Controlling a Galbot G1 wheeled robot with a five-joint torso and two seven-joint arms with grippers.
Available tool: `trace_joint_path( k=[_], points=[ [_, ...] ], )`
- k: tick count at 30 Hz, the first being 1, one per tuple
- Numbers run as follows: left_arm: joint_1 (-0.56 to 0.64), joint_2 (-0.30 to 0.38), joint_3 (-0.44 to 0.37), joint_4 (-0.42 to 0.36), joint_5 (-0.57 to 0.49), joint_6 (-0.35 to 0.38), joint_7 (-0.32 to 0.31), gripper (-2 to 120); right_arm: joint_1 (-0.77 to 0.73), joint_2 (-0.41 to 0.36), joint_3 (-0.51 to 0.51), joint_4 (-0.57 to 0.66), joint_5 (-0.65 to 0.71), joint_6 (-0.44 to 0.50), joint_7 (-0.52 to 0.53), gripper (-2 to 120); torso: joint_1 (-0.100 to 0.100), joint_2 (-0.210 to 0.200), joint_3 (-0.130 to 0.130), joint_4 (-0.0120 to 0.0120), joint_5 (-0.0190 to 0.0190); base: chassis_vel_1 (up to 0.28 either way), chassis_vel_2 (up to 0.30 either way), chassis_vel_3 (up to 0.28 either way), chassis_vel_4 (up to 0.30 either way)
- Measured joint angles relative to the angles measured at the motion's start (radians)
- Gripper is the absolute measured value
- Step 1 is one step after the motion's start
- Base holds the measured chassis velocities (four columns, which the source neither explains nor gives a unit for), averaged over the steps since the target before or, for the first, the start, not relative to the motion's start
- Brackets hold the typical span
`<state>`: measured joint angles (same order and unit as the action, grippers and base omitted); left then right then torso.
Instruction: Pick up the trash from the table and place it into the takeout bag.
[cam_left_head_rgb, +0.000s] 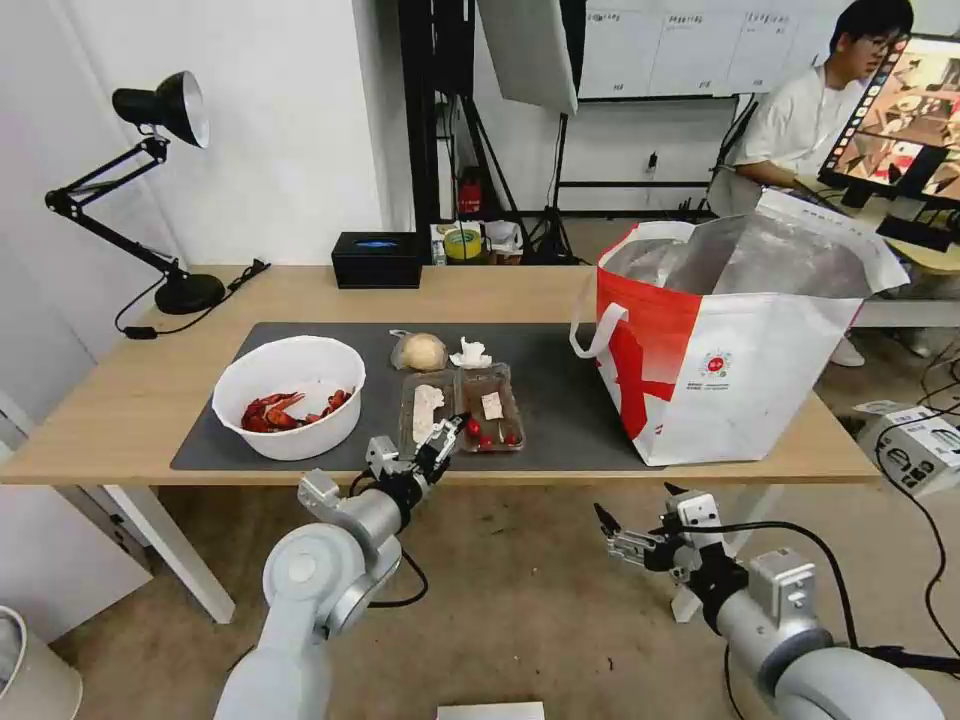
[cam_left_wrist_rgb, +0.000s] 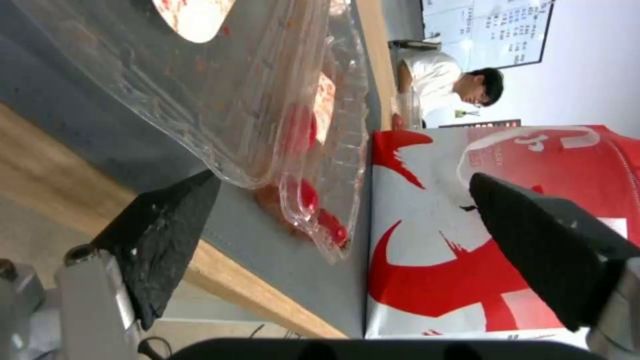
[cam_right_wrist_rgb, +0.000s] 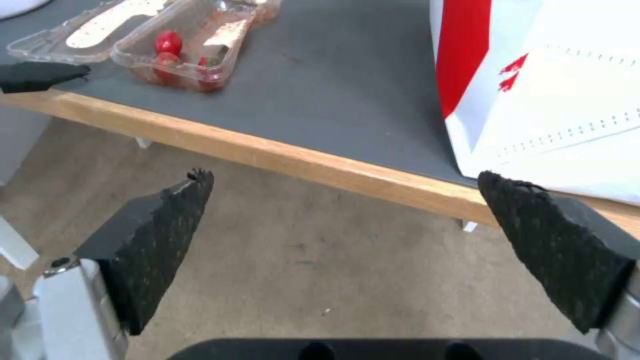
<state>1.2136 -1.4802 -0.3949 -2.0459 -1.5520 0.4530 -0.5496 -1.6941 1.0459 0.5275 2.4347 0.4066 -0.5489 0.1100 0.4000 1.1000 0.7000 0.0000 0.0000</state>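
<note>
left hand (cam_left_head_rgb: 447, 432): open, at clamshell tray (cam_left_head_rgb: 462, 407) near edge | right hand (cam_left_head_rgb: 607, 523): open, in front of table (cam_left_head_rgb: 120, 410)

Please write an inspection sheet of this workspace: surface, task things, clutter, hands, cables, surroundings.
Surface: wood table with dark grey mat.
Job's things: bowl of crayfish shells, clamshell tray, wrapped bun and tissue on the mat; takeout bag upright, open, at the mat's right end.
Clutter: black box, desk lamp.
Grippers: left hand open at the tray's near edge; right hand open, in front of the table edge.
Cables: lamp cord on the table.
Surroundings: nothing seen touching the task's things.
</note>
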Motion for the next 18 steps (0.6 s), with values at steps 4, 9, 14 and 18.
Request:
trace_joint_path(
  k=[4, 9, 14, 18],
  points=[
    [0.000, -0.002, -0.001, 0.001, -0.003, 0.000, -0.008, 100, -0.001, -0.001, 0.000, 0.000, 0.000, 0.000, 0.000, 100, 0.000, 0.000, 0.000, 0.0000, 0.0000, 0.000, 0.000, 0.000, 0.000],
    [0.000, -0.005, -0.002, 0.002, -0.005, -0.003, -0.016, 100, -0.002, -0.002, 0.000, 0.000, 0.000, 0.000, 0.000, 100, 0.000, 0.000, 0.000, 0.0000, 0.0000, 0.000, 0.000, 0.000, 0.000],
    [-0.003, -0.005, -0.008, 0.001, -0.005, -0.013, -0.013, 100, -0.004, -0.002, 0.000, -0.001, -0.001, 0.001, 0.000, 100, 0.000, 0.000, 0.000, 0.0000, 0.0000, 0.000, 0.000, 0.000, 0.000],
    [-0.006, -0.002, -0.010, -0.002, -0.005, -0.023, -0.011, 100, -0.004, 0.000, -0.001, -0.002, -0.001, 0.001, 0.000, 100, 0.000, 0.000, 0.000, 0.0000, 0.0000, 0.000, 0.000, 0.000, 0.000]
  ],
)
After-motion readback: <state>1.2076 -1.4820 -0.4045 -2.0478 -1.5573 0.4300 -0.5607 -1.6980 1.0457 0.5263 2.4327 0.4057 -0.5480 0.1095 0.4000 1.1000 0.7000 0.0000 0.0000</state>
